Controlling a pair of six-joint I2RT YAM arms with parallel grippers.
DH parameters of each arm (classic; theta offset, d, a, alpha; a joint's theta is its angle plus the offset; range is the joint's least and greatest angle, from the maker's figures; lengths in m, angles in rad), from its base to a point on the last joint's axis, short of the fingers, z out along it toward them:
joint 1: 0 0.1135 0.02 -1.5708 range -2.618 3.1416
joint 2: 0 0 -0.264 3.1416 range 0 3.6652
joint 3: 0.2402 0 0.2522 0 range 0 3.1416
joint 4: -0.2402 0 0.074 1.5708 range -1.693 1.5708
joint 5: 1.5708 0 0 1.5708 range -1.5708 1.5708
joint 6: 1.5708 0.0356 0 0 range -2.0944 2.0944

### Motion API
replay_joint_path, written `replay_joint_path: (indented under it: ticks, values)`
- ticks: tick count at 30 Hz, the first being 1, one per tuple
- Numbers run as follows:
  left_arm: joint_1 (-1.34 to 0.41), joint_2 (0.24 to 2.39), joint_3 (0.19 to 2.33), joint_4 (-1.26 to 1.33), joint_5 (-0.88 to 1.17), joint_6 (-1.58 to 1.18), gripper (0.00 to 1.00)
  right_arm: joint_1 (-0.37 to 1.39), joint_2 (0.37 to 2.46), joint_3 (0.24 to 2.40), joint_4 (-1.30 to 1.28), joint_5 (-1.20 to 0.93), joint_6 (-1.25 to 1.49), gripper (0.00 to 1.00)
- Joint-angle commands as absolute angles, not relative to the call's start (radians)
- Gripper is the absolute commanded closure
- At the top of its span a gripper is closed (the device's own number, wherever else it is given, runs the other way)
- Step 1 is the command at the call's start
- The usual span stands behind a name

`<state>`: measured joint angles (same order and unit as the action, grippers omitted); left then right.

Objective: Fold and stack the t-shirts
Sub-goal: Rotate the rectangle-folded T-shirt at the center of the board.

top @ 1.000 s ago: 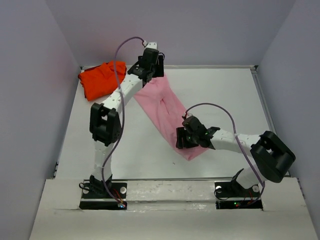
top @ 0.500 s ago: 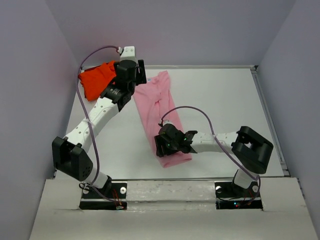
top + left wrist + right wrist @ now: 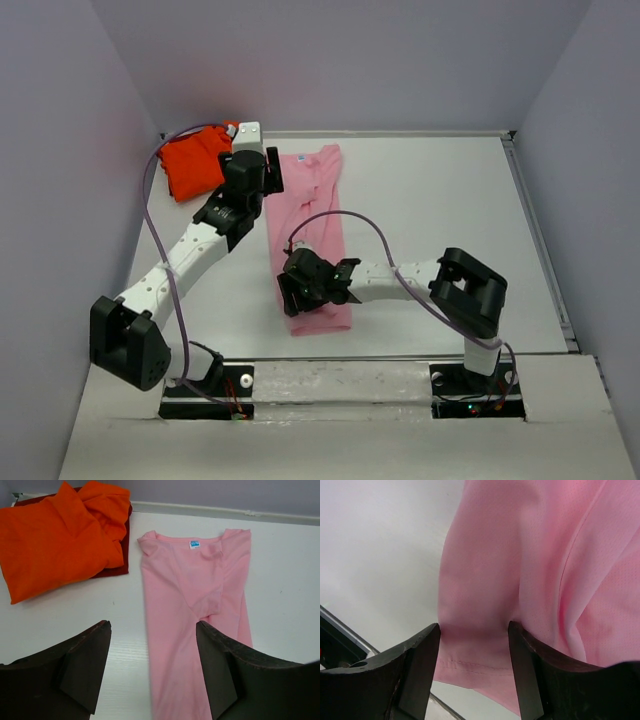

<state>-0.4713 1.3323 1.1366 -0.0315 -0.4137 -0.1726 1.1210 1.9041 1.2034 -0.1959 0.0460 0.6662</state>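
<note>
The light pink t-shirt [image 3: 318, 200] lies flat on the white table as a long narrow strip, neck at the far end and hem near the front edge. It also shows in the left wrist view [image 3: 185, 605] and the right wrist view [image 3: 520, 555]. The orange-red t-shirt [image 3: 192, 162] lies bunched at the far left corner, also in the left wrist view [image 3: 55, 535]. My left gripper [image 3: 262, 180] [image 3: 152, 625] is open above the pink shirt's left edge, holding nothing. My right gripper [image 3: 298, 300] [image 3: 474, 630] is open, with its fingers on either side of the pink hem.
A dark red layer [image 3: 112, 570] shows under the orange shirt. A raised rim [image 3: 420, 133] runs along the table's far edge, with purple walls on three sides. A metal rail [image 3: 340, 645] lies just past the hem at the near edge.
Both arms swung left and the pink shirt went with them, turning from a diagonal to a straight front-to-back strip. The left gripper moved back from the neck end.
</note>
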Motion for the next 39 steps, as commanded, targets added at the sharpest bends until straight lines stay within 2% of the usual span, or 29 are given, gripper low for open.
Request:
replay_joint_path:
  ticks: [1,6,12,17,22,27,39]
  values:
    - [-0.477,1.286,1.160,0.025,-0.482,-0.167,0.21,1.132,1.809,1.293,-0.383,0.138,0.603,0.36]
    - [-0.477,1.233,1.137,0.040,-0.526,-0.179,0.21,1.132,1.747,1.443,-0.426,0.207,0.476,0.34]
    - [-0.468,1.187,1.089,0.095,-0.535,-0.199,0.21,1.000,1.906,1.675,-0.430,0.276,0.295,0.33]
    - [-0.468,1.203,1.098,0.084,-0.522,-0.209,0.21,0.798,2.041,1.742,-0.210,0.045,0.294,0.31]
    - [-0.471,1.216,1.098,0.084,-0.488,-0.212,0.21,0.700,2.252,2.020,-0.274,-0.044,0.262,0.30]
    - [-0.468,1.212,1.101,0.086,-0.465,-0.216,0.21,0.602,2.387,2.150,-0.255,-0.150,0.236,0.30]
    - [-0.463,1.213,1.095,0.077,-0.644,-0.187,0.21,0.528,2.470,2.266,-0.143,-0.391,0.262,0.29]
